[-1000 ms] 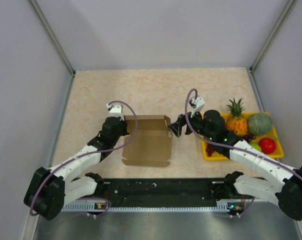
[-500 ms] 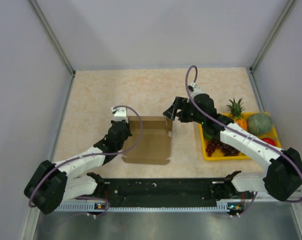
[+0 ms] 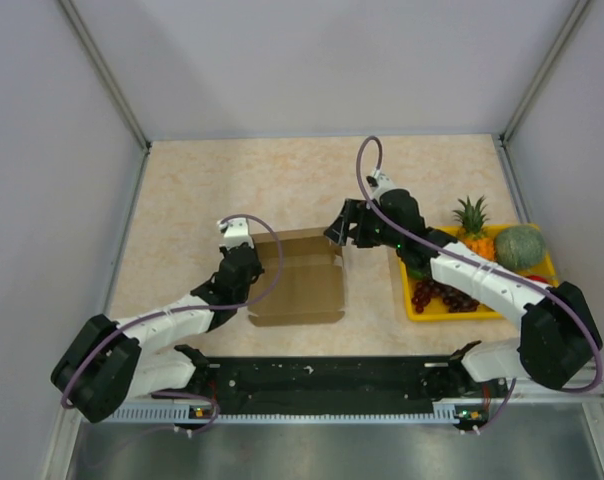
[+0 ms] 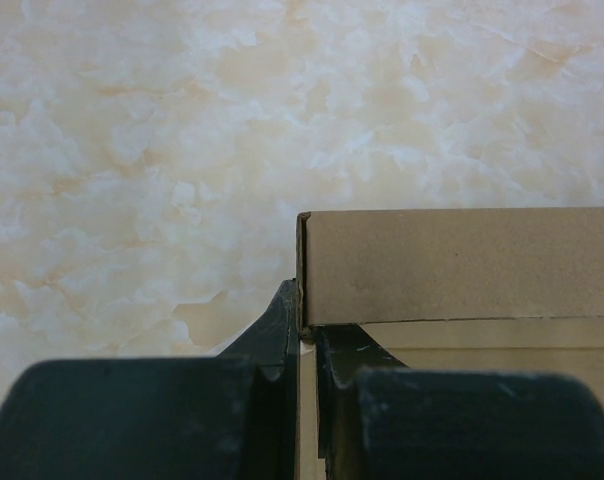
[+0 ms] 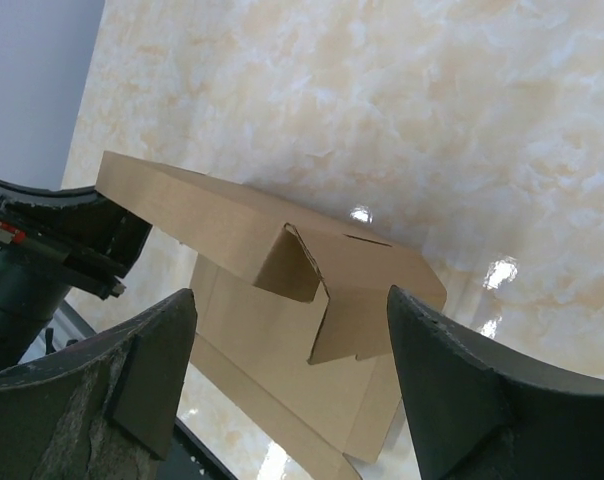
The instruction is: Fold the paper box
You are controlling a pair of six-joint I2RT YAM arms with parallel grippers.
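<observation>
Left gripper point(image 4: 304, 322) is clamped on the left wall of the paper box point(image 3: 297, 285), set on the table point(image 3: 202, 190). Right gripper point(image 3: 340, 230) is spread wide over its far-right flap. Pineapple point(image 3: 472, 240), melon point(image 3: 520, 246) and grapes point(image 3: 444, 294) are contained in the yellow tray point(image 3: 410, 305).

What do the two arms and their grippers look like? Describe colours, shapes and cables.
The left arm and right arm have white links between rounded black joints. A thin purple cable loops along each one. The left gripper and right gripper have black fingers, broad at the base and tapering to the tips.
</observation>
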